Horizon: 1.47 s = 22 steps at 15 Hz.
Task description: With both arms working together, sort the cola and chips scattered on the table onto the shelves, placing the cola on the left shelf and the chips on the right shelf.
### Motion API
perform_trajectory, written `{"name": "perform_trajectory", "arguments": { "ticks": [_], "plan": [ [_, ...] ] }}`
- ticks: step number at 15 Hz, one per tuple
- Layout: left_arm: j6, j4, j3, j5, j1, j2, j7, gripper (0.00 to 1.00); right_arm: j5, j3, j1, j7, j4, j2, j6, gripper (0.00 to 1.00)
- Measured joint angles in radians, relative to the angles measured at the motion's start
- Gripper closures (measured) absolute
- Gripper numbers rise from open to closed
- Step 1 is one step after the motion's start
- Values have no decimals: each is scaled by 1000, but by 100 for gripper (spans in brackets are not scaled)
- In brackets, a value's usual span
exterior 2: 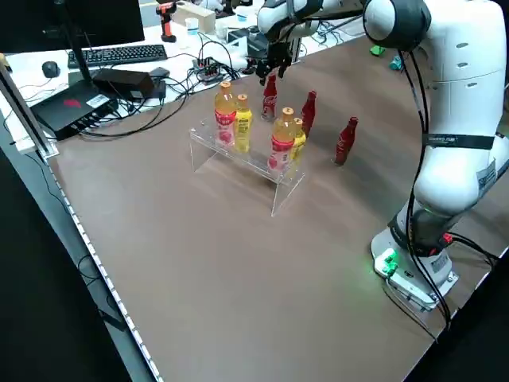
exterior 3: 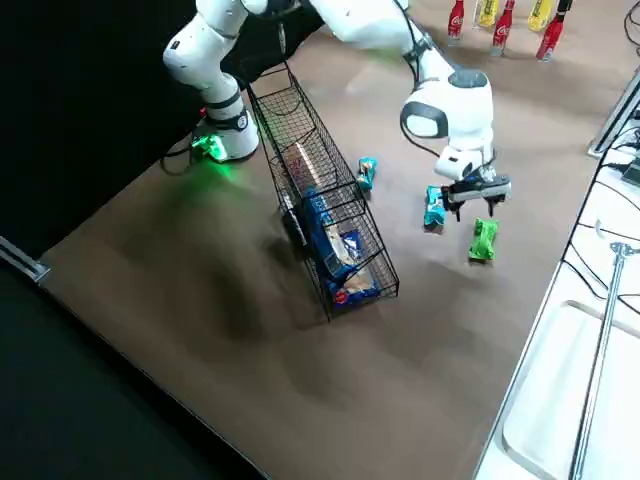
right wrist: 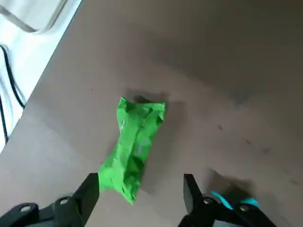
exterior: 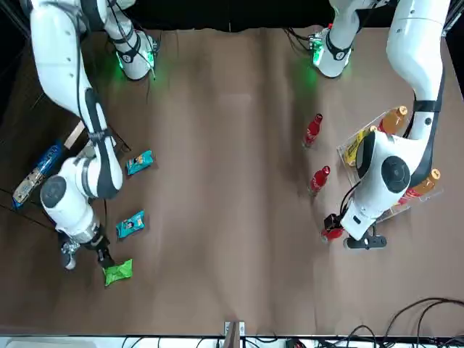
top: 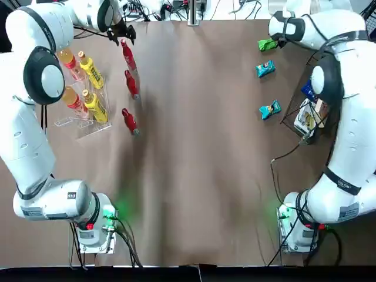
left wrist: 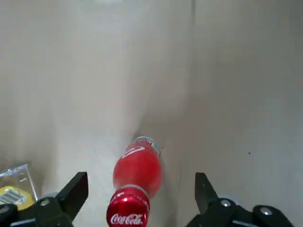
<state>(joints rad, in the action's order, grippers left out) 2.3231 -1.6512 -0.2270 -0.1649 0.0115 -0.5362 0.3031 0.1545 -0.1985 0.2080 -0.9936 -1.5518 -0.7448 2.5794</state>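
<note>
Cola bottle [left wrist: 136, 182] upright between wide left pincer [left wrist: 138, 201] fingers: rigid, slick; grip body. Right pincer [right wrist: 137, 198] wide over green chips [right wrist: 136, 142]: soft, light; pinch mid-pack.

The left arm hides the farthest cola bottle [exterior: 333, 233] partly.

Glossy cola [left wrist: 137, 170], matt table [top: 205, 147]

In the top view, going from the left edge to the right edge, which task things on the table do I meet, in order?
Clear acrylic shelf with orange and yellow bottles → three red cola bottles in a column → green chips packet, two teal chips packets → black wire shelf.
</note>
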Motion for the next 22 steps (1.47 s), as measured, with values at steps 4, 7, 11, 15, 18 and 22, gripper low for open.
{"name": "perform_trajectory", "arguments": {
  "ticks": [4, 7, 11, 15, 18, 22],
  "plan": [
    [-15, 4, 6, -5, 7, 4, 29, 4, 0, -4, -3, -71, 105, -109, 66, 20],
    [-61, 9, 6, -5, 14, 18, 32, 17, 0, -5, -7, -91, 123, -141, 101, 21],
    [-86, 10, 4, -5, 10, 41, 32, 26, 0, -5, -9, -94, 125, -175, 172, 29],
    [-91, 10, 3, -5, 4, 43, 38, 31, 0, -6, -9, -95, 127, -184, 184, 46],
    [-96, 7, 3, -5, 4, 43, 47, 38, 0, -6, -8, -96, 128, -184, 188, 86],
    [-129, 6, 2, -5, 4, 43, 49, 42, 0, -7, -9, -96, 132, -180, 189, 93]
  ]
}}
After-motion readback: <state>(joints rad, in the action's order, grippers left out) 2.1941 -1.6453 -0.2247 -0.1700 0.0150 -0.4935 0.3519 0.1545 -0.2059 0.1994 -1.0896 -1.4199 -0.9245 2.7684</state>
